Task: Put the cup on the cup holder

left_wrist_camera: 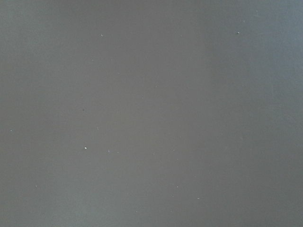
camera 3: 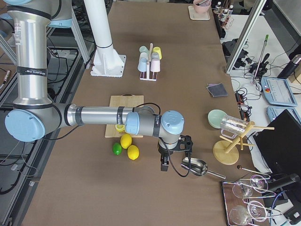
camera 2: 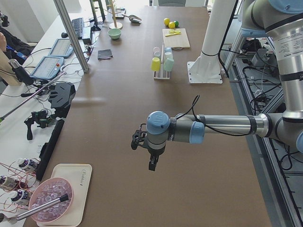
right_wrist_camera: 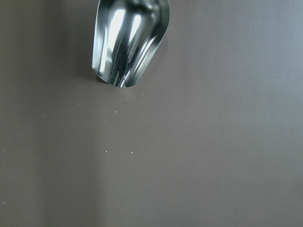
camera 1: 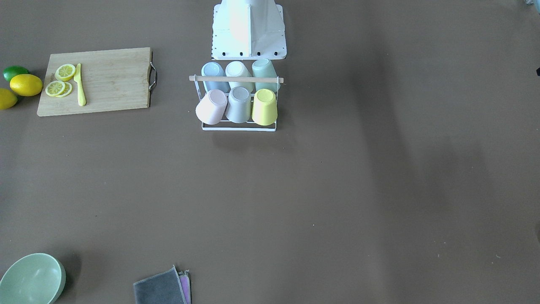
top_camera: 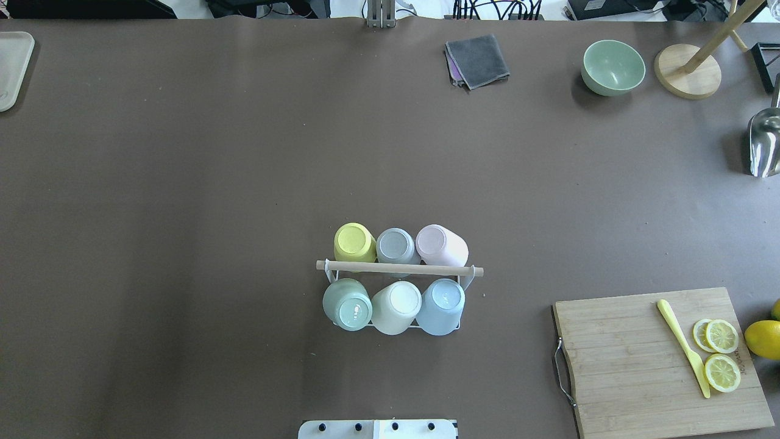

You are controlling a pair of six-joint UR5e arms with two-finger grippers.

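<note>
- I see the cup holder [top_camera: 399, 268] about mid-length on the tabletop, closer to the robot-side edge, near the white base plate [top_camera: 378, 428].
- There are six cups on it, bottoms up and tilted, in two rows, one on each side of the wooden rod [camera 1: 236, 79].
- The row away from the robot, from the robot's left to its right: yellow cup [top_camera: 354, 242], grey cup [top_camera: 396, 245], pink cup [top_camera: 440, 244].
- The row nearer the robot, in the same order: green cup [top_camera: 347, 303], white cup [top_camera: 396, 306], blue cup [top_camera: 442, 306].
- The left gripper [camera 2: 151, 165] hangs over bare tabletop toward the table's left end, well apart from the cup holder. Only a side view catches it, so I cannot tell whether its fingers are spread or closed.
- My left wrist view shows only plain brown tabletop.
- The right gripper [camera 3: 164, 165] hangs toward the right end, near the metal scoop [right_wrist_camera: 130, 42], the lemons [camera 3: 133, 152] and the lime [camera 3: 116, 149]. It also shows only in a side view, so I cannot tell its state.
- The cutting board [top_camera: 627, 360] lies by the robot-side edge toward the right end, carrying lemon slices [top_camera: 722, 335] and a yellow knife [top_camera: 682, 347].
- Along the far edge are a folded grey cloth [top_camera: 478, 60] and a green bowl [top_camera: 612, 67], with a wooden stand [top_camera: 687, 78] toward the far right corner.
</note>
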